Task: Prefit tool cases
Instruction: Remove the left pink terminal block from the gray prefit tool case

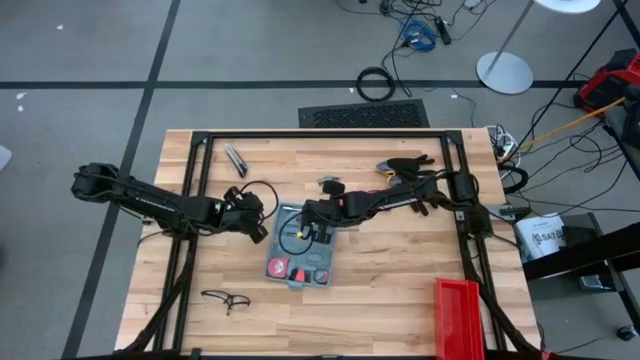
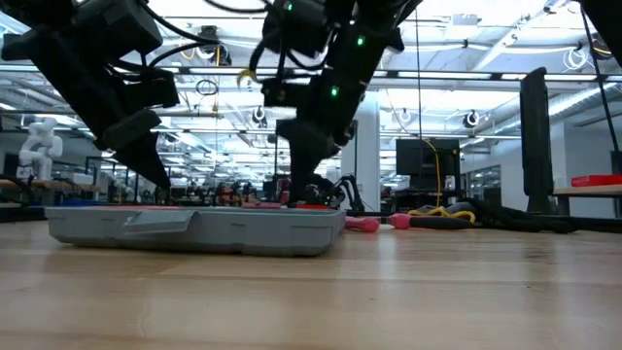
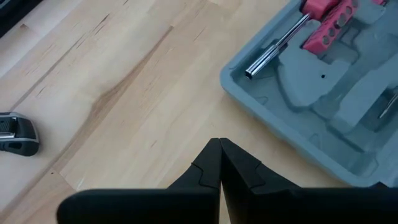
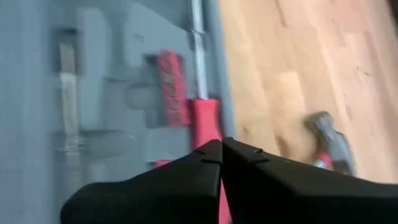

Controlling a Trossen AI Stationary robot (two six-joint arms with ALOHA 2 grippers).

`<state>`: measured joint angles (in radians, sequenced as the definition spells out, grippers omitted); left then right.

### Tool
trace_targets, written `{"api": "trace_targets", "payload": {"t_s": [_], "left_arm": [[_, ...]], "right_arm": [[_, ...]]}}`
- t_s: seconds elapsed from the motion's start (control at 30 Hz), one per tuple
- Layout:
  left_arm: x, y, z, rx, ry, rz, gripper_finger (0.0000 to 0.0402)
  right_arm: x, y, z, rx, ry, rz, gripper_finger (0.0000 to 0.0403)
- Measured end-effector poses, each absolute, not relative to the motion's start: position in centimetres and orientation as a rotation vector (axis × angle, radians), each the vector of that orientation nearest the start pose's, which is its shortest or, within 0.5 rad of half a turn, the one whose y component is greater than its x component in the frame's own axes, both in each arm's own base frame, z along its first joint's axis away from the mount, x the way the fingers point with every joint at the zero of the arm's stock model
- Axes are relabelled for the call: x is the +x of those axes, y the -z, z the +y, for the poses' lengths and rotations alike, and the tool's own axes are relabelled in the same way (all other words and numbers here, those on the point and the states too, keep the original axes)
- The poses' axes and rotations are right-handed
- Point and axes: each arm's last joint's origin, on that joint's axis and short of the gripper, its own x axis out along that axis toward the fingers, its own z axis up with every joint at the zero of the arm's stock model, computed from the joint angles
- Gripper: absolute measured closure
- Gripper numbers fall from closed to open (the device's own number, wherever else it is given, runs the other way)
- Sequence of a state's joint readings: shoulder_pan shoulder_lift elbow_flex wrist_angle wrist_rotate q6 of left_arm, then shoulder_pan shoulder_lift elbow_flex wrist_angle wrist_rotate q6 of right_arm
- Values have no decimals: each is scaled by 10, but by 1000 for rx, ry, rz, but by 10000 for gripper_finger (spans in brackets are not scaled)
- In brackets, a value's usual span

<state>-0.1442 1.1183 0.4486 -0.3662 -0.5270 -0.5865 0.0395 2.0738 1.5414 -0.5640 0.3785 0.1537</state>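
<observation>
- Grey case (image 1: 303,247) lay open mid-bench, and I saw several red-handled tools already seated in its tray.
- My right claw (image 1: 322,209) hung over its far edge, fingers closed and empty.
- My left claw (image 1: 256,222) waited just beside it, closed too.
- I judged a hammer (image 4: 328,147) and other loose tools remained.

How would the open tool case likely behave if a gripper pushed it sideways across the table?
The case lies flat and low on the wood, so it would probably slide, not tip. Its moulded plastic looks stiff. Tools lying in the tray might rattle or shift.
</observation>
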Motion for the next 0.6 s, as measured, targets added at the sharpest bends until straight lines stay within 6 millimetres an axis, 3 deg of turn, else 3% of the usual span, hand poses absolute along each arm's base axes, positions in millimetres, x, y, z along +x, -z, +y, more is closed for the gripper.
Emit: {"api": "trace_targets", "payload": {"t_s": [0.13,0.43,0.6], "left_arm": [[182,-156,-12,-184,-611,838,393],[183,-157,-12,-173,-601,829,393],[183,-157,-12,-173,-600,830,393]], "right_arm": [[437,-177,9,-103,296,1023,397],[448,-169,6,-106,283,961,303],[453,-150,6,-124,281,972,269]]}}
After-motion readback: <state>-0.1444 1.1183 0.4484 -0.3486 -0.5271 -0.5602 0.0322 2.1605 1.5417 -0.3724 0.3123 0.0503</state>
